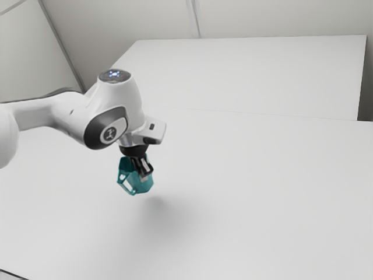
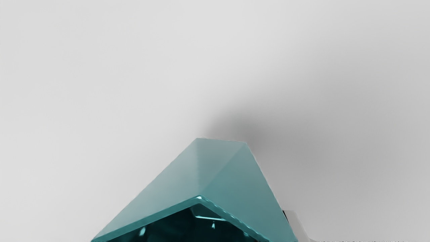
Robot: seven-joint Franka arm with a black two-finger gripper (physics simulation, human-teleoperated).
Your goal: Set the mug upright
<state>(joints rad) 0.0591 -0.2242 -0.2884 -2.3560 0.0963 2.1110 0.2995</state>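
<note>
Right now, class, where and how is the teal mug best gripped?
I'd grip the mug's thin wall at the rim, coming from above, the end effector straddling it. The tilted mouth opens upward, so the inside seems reachable; the wall's facets look flat, and the handle juts toward the exterior view's left.

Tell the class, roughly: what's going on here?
A robot arm is handling a teal mug, with its black gripper closed on the mug's wall. The mug looks tilted and held above the white table, its shadow spread below, so it isn't standing upright on the surface.
</note>
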